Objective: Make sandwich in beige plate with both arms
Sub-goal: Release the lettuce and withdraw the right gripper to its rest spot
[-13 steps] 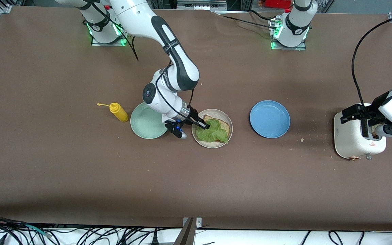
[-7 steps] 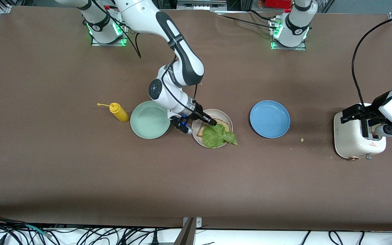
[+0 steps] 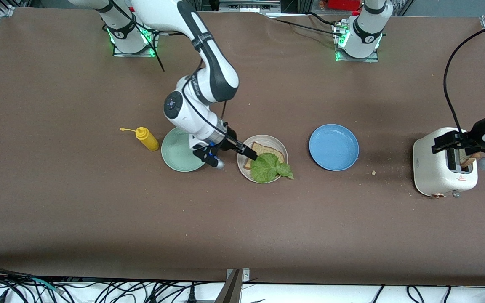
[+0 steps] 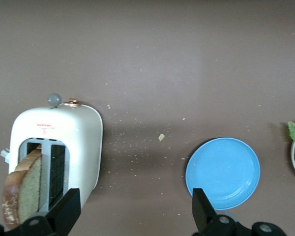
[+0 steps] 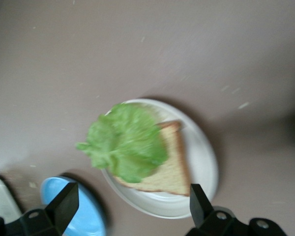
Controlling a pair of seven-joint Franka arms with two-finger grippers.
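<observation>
One crinkly lettuce leaf (image 3: pixel 271 167) tops square toast on the round beige plate (image 3: pixel 281 146) under the wide-spread right gripper (image 3: pixel 251 155).

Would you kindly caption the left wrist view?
Open left gripper above toaster holding a bread slice, blue plate beside.

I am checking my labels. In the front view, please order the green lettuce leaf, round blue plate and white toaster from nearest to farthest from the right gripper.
From the right gripper:
1. Green lettuce leaf, on the beige plate.
2. Round blue plate, mid-table.
3. White toaster, at the left arm's end.
</observation>
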